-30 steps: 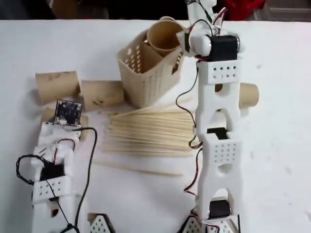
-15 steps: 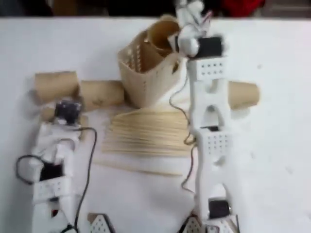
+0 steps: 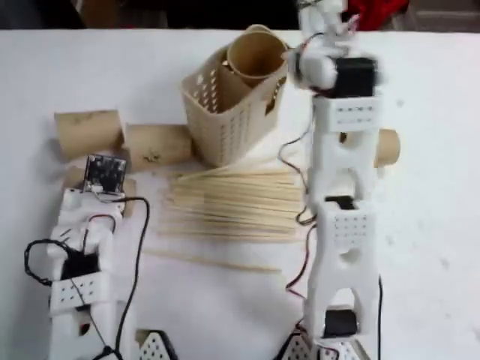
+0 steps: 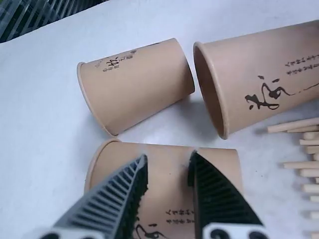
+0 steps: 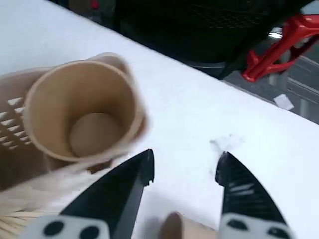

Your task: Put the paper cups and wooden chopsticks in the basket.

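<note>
White surface, basket (image 3: 232,112) upright toward the far edge. Delivered paper cup (image 3: 256,54) sits mouth-up in the basket. 1.0 s ago the right hand (image 5: 185,157) was at its rim; it has since swung aside and stands wide and empty. Judgement: 1 cup done, release complete.

4 cups remain on their sides: stray cup (image 3: 384,146) behind the right arm, far cup (image 4: 134,84), side cup (image 4: 259,74), near cup (image 4: 164,184). Wooden chopsticks (image 3: 232,202) lie heaped between the arms.

Left arm folded low. Left hand (image 4: 168,158) hangs over the near cup, jaws narrow, gripping nothing.
</note>
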### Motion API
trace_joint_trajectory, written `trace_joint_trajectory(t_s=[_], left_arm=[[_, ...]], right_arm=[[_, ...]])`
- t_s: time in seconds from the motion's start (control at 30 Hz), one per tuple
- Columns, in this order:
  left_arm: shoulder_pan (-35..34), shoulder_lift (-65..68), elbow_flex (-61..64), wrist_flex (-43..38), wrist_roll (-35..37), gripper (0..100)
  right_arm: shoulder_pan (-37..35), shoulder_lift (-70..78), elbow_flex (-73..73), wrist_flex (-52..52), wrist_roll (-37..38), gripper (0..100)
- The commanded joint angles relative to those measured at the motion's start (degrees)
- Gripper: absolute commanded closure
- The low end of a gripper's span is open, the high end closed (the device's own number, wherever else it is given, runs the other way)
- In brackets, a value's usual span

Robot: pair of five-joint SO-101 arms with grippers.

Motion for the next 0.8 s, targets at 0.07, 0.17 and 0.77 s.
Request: trace_joint_trajectory(t_s=[0.07,0.17,0.77], left_arm=[[0.84,-0.31,0.44,-0.18,-0.62,85],[0.84,-0.31,0.44,-0.18,-0.62,85],[0.84,-0.31,0.44,-0.18,-0.62,85]], right_arm=[[11.56,-8.4,6.68,0.4,0.44,79.4],[13.49,-12.35,21.27,0.4,2.37,79.4],[8.13,-34.33,81.41,-16.84,16.79,79.0]])
